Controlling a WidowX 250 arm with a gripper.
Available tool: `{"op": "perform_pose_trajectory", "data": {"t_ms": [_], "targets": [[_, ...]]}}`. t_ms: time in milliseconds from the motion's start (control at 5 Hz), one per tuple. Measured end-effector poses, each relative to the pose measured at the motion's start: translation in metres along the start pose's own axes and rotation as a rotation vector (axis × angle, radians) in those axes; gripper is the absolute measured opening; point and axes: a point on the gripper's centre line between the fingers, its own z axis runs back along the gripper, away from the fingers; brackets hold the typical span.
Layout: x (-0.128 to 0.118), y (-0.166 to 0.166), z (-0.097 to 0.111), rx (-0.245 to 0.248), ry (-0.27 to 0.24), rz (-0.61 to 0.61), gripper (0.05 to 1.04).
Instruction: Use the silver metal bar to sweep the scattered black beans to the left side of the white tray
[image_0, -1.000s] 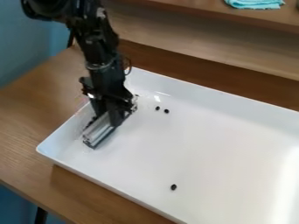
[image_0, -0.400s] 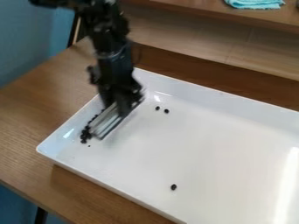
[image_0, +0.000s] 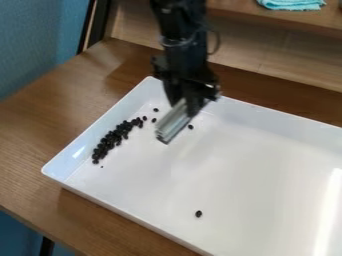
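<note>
Dark beans (image_0: 110, 139) lie at left in the white tray (image_0: 254, 175), their row slanting lower left to upper right. Right of most of them, a silvery bar (image_0: 172, 124), slanting likewise, is grasped by the claw (image_0: 186, 102). Versus the earlier frame, both sit farther right, exposing more beans.

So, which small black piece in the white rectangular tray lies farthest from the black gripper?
The lone black piece lowest in the picture; all the others lie higher, nearer the gripper.
</note>
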Motion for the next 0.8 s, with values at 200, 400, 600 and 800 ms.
{"op": "perform_pose_trajectory", "data": {"t_ms": [200,400,600,800], "targets": [[0.008,-0.013,-0.022,-0.041,0.027,0.020,0.370],[0.009,-0.015,-0.039,-0.055,0.047,0.045,0.370],[0.004,-0.008,-0.044,-0.045,0.053,0.061,0.370],[-0.006,0.003,-0.051,-0.046,0.058,0.095,0.370]]}}
